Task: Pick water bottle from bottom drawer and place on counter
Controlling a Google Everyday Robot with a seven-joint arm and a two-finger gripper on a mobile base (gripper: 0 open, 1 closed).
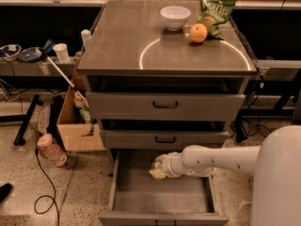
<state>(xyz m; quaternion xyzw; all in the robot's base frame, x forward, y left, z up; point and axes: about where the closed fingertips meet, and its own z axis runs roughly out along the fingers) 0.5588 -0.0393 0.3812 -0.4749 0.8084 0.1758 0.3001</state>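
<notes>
**Water bottle not distinguishable; gripper (pixel 157 169) is inside the bottom drawer (pixel 162 200)**

- The bottom drawer is pulled out, lowest of three. The top drawer (pixel 164 106) and middle drawer (pixel 164 139) are shut.
- The white arm (pixel 221 158) comes in from the right, across the drawer's right wall.
- The gripper sits toward the back of the drawer, left of centre, low over the grey floor.
- There's a pale yellowish lump at the gripper tip. I can't separate the water bottle from the gripper there, so I can't give its position beyond that spot.
- Grip state: can't tell whether it's closed on anything.
- The surface (pixel 117 41) on top of the cabinet has a bright circular arc (pixel 141 58) on it.
- A white bowl (pixel 175 17) stands near the back edge of the surface. An orange (pixel 198 32) is just to its right and nearer the front, close to the arc.
- A green chip bag (pixel 215 11) lies right behind the orange, touching it or nearly so.
- Left of the cabinet, a cardboard box (pixel 80 131) is on the floor. A pinkish bottle (pixel 51 149) lies further left.
- The side shelf (pixel 28 67) holds a white cup (pixel 61 52).
</notes>
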